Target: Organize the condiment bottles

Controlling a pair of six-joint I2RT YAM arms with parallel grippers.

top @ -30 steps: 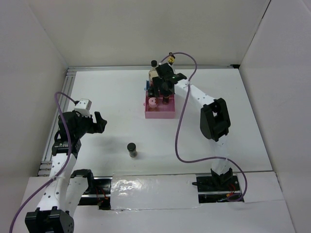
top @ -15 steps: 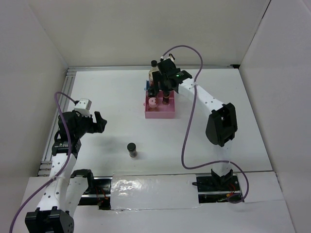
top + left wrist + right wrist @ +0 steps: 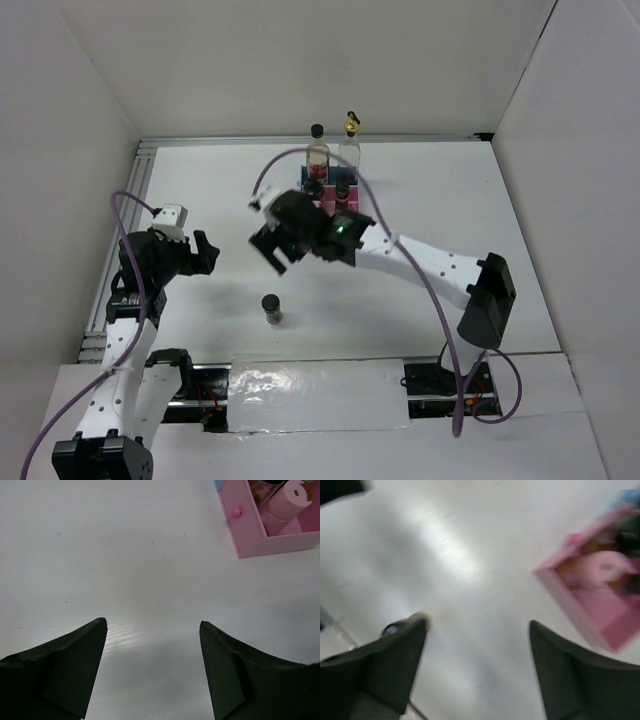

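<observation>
Two tall bottles stand at the back: a black-capped one and a clear one with a gold spout. Two black-lidded jars stand just in front of them. A pink-lidded jar stands in the pink tray; the blurred right wrist view shows it too. One black-lidded jar stands alone on the table. My right gripper is open and empty, above and behind that jar. My left gripper is open and empty at the left.
The right arm stretches across the pink tray and hides most of it in the top view. A blue tray corner shows behind the pink tray. White walls close in the table on three sides.
My right gripper has left the trays at the back and swung down-left, open and empty, to above the table's middle. The left arm has not moved.
</observation>
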